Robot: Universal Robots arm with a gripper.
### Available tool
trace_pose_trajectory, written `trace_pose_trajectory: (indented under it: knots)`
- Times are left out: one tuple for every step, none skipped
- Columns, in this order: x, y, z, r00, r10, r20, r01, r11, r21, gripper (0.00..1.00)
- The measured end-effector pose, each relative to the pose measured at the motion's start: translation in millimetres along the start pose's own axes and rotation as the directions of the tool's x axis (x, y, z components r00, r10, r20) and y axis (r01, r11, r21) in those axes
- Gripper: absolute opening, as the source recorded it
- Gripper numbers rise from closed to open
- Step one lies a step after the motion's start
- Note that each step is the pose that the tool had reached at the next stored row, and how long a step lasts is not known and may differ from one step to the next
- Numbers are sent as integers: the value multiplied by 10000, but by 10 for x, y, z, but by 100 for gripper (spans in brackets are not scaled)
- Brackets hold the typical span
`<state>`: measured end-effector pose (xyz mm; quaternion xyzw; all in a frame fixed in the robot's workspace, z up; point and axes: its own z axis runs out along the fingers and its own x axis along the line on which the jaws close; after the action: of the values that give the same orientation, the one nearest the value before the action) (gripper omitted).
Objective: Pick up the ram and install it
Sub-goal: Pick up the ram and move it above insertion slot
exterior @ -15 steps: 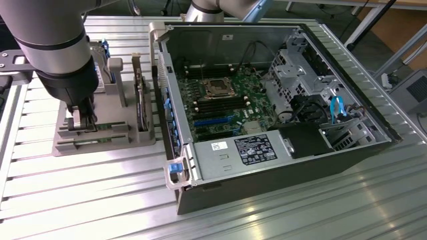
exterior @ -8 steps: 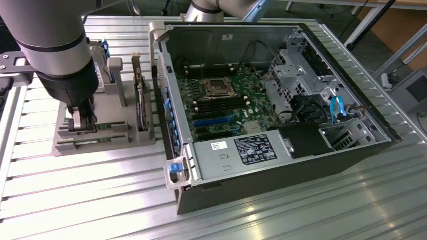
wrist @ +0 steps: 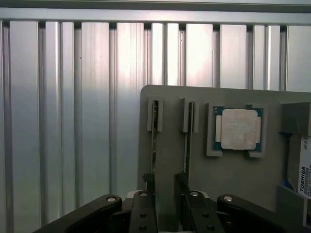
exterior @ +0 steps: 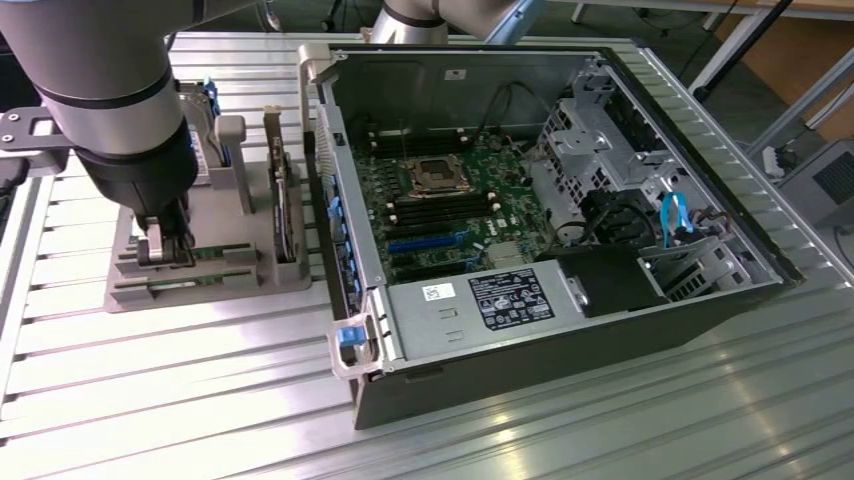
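One ram (wrist: pixel 155 141) on its long edge

Place: robotics lab or workshop | Evidence: opened computer case (exterior: pixel 441 80) on ribbed aluminium tabletop (exterior: pixel 534 440) | grey parts fixture (exterior: pixel 134 292) just beside case | robot arm (exterior: pixel 107 90) near case

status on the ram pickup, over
claw open, down at gray holder. two ram sticks on edge in their slots, claw at one end of them, nothing between jaws. processor chip alongside, clear of claw.
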<state>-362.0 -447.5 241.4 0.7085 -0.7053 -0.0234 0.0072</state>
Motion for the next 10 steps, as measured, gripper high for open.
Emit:
trace_pose_trajectory:
  knots:
    - [0,0,4,10000,0,0,0,10000,0,30]
    - [0,0,8,10000,0,0,0,10000,0,30]
    - [0,1,12,10000,0,0,0,10000,0,30]
    - [0,1,15,10000,0,0,0,10000,0,30]
    - [1,1,19,10000,0,1,0,10000,0,30]
    - [0,2,23,10000,0,0,0,10000,0,30]
    - [1,2,26,10000,0,0,0,10000,0,30]
    - [1,2,30,10000,0,0,0,10000,1,30]
    - [1,2,35,10000,0,0,0,10000,0,30]
    - [1,3,39,10000,0,0,0,10000,0,30]
